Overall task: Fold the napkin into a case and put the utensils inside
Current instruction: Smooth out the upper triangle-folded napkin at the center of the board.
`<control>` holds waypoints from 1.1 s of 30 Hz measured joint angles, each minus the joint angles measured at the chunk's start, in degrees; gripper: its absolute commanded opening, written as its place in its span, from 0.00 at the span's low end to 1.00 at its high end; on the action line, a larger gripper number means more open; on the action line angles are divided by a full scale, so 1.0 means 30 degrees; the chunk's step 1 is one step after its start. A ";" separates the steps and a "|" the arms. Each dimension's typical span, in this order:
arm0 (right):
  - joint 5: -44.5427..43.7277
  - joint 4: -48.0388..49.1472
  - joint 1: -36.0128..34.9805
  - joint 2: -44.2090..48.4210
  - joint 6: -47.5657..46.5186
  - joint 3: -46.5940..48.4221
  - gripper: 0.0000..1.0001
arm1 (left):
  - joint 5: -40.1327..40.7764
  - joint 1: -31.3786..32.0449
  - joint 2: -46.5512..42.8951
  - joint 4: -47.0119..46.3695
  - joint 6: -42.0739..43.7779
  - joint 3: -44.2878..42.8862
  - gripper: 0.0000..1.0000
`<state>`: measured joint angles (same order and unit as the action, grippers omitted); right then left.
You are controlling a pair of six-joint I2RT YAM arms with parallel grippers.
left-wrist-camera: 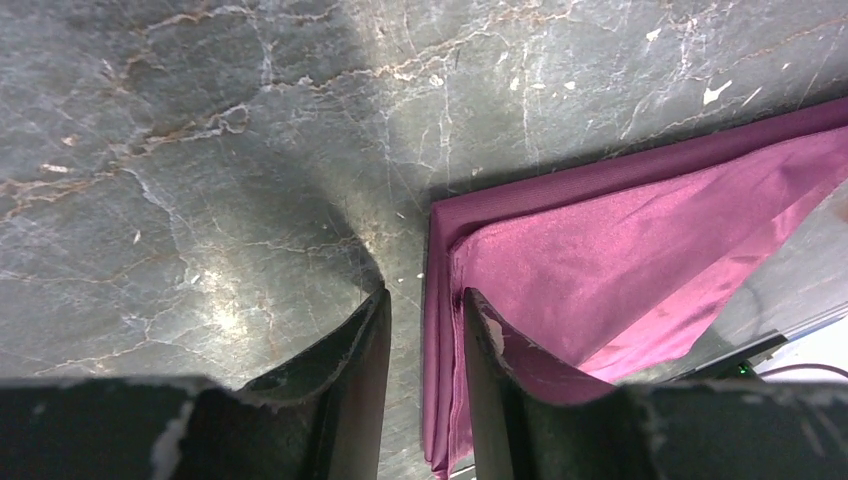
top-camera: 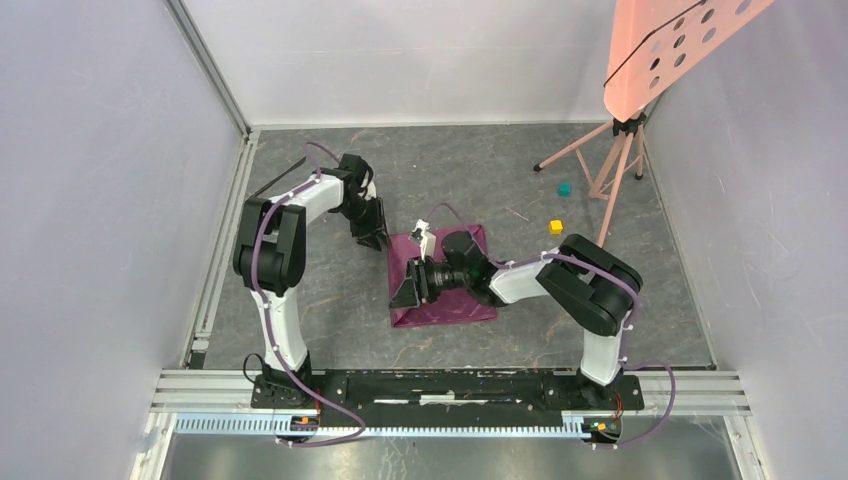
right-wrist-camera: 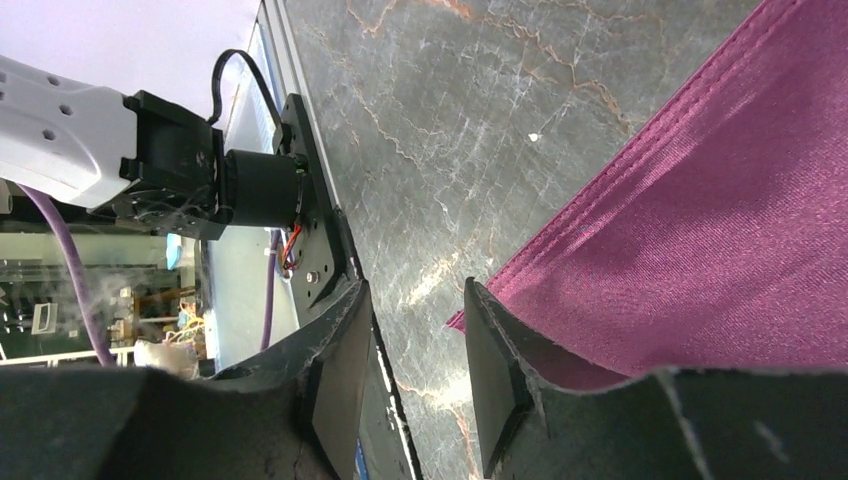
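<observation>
The plum-purple napkin [top-camera: 440, 290] lies folded into a rough square in the middle of the table. My left gripper [top-camera: 372, 236] is at its far left corner. In the left wrist view the napkin's [left-wrist-camera: 600, 250] layered edge runs into the gap of the left gripper [left-wrist-camera: 426, 295]; the jaws stand apart, the right one over the cloth. My right gripper [top-camera: 405, 291] is low at the napkin's near left edge. The right gripper [right-wrist-camera: 416, 285] is open over bare table, its right finger against the napkin's [right-wrist-camera: 720, 230] corner. A slim dark knife [top-camera: 278, 178] lies far left. The fork is not visible.
A yellow cube [top-camera: 555, 226] and a teal cube [top-camera: 564, 187] sit on the table at the back right. Beside them is a tripod [top-camera: 620, 160] carrying a pink perforated board. A metal rail [top-camera: 215, 260] runs along the left side. The left arm's base [right-wrist-camera: 250, 190] is at the near left of the table.
</observation>
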<state>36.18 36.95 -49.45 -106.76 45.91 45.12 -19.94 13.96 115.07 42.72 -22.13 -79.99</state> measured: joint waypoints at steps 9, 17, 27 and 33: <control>-0.0036 0.0991 -0.0430 -0.1654 0.0481 0.0007 0.44 | -0.0022 0.0000 0.0313 -0.0066 0.0000 -0.0102 0.40; 0.0000 0.1552 -0.0772 -0.2681 0.0816 0.0233 0.46 | -0.0036 0.0000 0.0306 -0.0219 0.0000 -0.0102 0.43; -0.0175 -0.0299 -0.0801 -0.1341 0.0007 0.0525 0.53 | 0.0299 0.0000 -0.1129 -0.0342 0.0182 0.0189 0.56; -0.0430 -0.0481 -0.1443 -0.0539 -0.0189 0.0525 0.52 | 0.0095 0.0000 -0.1756 -0.0444 0.0204 0.0270 0.58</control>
<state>34.89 35.51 -53.78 -108.38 45.34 46.70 -19.66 13.96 109.80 41.39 -21.52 -79.18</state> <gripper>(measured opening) 0.527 0.563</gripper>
